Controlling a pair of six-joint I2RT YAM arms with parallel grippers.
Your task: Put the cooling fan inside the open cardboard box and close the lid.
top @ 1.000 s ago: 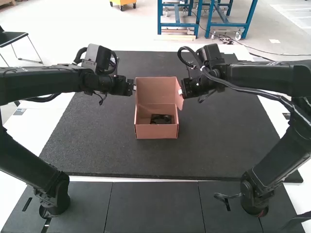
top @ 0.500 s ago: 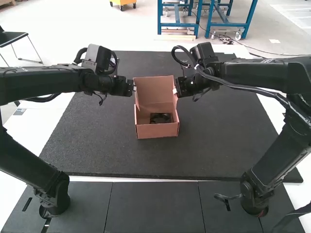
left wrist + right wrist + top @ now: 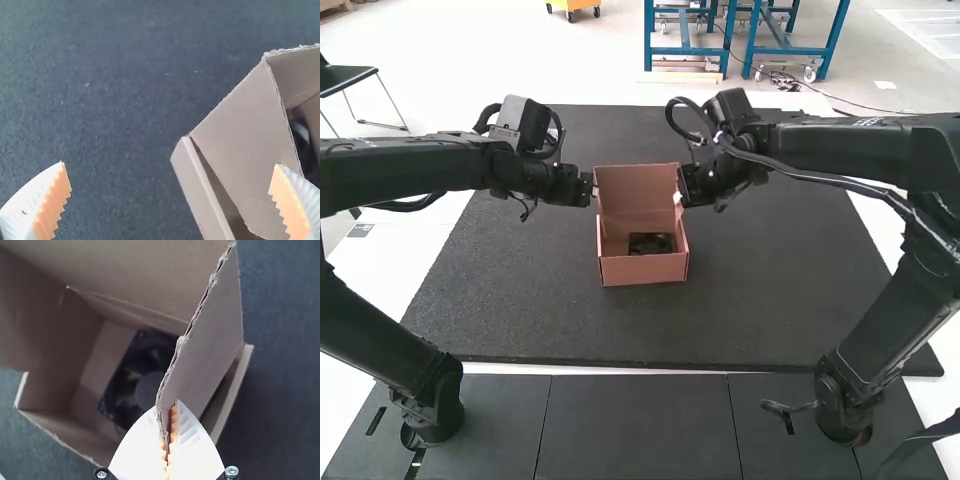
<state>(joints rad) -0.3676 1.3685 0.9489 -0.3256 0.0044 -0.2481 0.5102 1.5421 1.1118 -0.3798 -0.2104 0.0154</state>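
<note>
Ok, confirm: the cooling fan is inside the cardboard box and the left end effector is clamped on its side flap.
No: the right end effector is clamped on the side flap, per the right wrist view. The cooling fan is inside the cardboard box.

no readable text, no legible labels

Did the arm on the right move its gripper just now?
Yes. The right gripper, clamped on a side flap, has moved leftward in the high view, toward the middle of the cardboard box.
</note>
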